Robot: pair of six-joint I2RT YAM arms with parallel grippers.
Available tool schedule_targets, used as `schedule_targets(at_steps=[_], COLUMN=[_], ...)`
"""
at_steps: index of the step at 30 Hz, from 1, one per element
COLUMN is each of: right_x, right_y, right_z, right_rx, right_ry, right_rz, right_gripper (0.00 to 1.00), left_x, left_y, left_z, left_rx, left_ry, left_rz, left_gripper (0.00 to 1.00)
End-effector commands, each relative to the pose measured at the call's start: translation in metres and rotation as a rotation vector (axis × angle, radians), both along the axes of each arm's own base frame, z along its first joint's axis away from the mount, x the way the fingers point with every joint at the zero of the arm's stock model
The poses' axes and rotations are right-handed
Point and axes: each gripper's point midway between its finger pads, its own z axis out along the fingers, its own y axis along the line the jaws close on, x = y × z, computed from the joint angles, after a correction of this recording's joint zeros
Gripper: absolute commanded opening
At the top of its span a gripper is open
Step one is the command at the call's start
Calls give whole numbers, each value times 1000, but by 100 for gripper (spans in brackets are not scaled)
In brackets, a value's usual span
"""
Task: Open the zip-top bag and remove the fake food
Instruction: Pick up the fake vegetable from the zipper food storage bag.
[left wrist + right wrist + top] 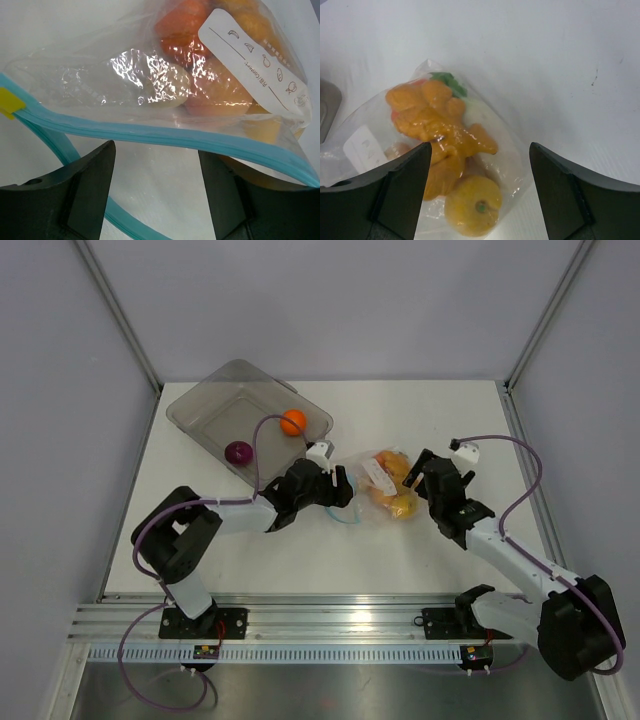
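Mid-frame in the top view, both arms meet at the zip-top bag (pixel 384 486) lying on the worktop (pixel 300 560). The left end effector (pixel 155 190) stands open at the teal zip strip (pixel 150 134), gripping nothing. The strip's two halves look parted, so the mouth seems open. The right end effector (pixel 480 195), also open, straddles the bag's closed end. Most fake food (pixel 440 125) sits inside. Farther, upper left, the tray (pixel 200 405) holds an orange ball (pixel 292 421) and a purple piece (pixel 238 452), so removal is begun but mostly left.
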Motion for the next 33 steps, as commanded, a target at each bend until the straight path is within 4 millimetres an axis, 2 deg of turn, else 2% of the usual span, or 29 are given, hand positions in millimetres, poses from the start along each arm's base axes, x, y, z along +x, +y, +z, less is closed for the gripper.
schedule_targets(at_steps=[1,2,3,9,11,15,19,23,27,33], right_x=[18,17,25,39,41,45,46,45,43,43], right_y=[4,1,4,8,13,14,21,26,29,34], right_z=[13,4,11,-11,-18,-30,-40,-40,-40,-46], right_rx=[109,133,165,254,277,298,318,327,324,322], right_ry=[-49,-29,-68,-10,11,52,84,95,98,137], right_rz=[-2,0,4,31,50,53,78,105,133,154], right_gripper=[87,86,88,90,89,83,71,48,36,28], left_x=[10,10,10,6,6,5,4,6,11,20], left_y=[-10,-10,-12,-17,-17,-17,-21,-27,-27,-22], left_z=[27,26,27,26,31,28,28,20,14,11], left_rx=[-62,-68,-74,-107,-123,-120,-151,-147,-136,-111], left_ry=[-51,-46,-44,-39,-55,-57,-68,-43,-39,-63], left_rz=[-7,-7,-11,-32,-33,-41,-52,-65,-50,0], left_gripper=[71,71,71,71,71,72,74,74,74,75])
